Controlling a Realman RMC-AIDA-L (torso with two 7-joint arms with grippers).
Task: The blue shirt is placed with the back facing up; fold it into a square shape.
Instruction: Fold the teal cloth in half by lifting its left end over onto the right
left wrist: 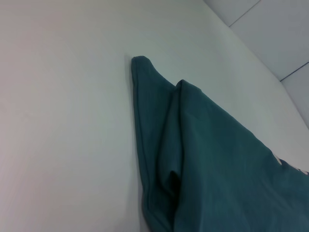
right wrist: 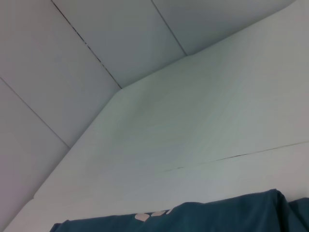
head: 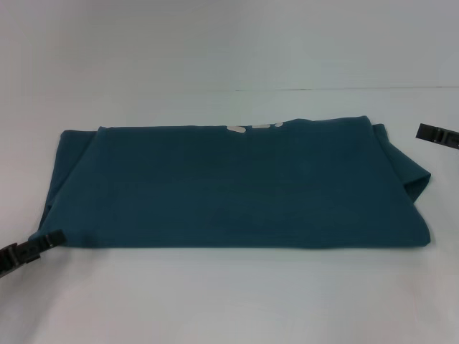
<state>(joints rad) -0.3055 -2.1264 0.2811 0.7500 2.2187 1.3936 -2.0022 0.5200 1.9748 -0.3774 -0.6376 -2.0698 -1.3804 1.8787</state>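
Teal knit: the blue shirt (head: 237, 186) lies as a wide folded band on the white table (head: 229, 294). I judge the crosswise fold comes next. Left gripper (head: 25, 251) at its near left corner, right gripper (head: 437, 134) off its far right; both are open.

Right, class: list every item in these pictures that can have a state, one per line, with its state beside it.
blue shirt: folded into a wide rectangle, lying flat on the white table, not yet square; small white marks show at its far edge.
left gripper: low at the shirt's near left corner, at the fabric's edge.
right gripper: off the shirt's far right corner, clear of the fabric.
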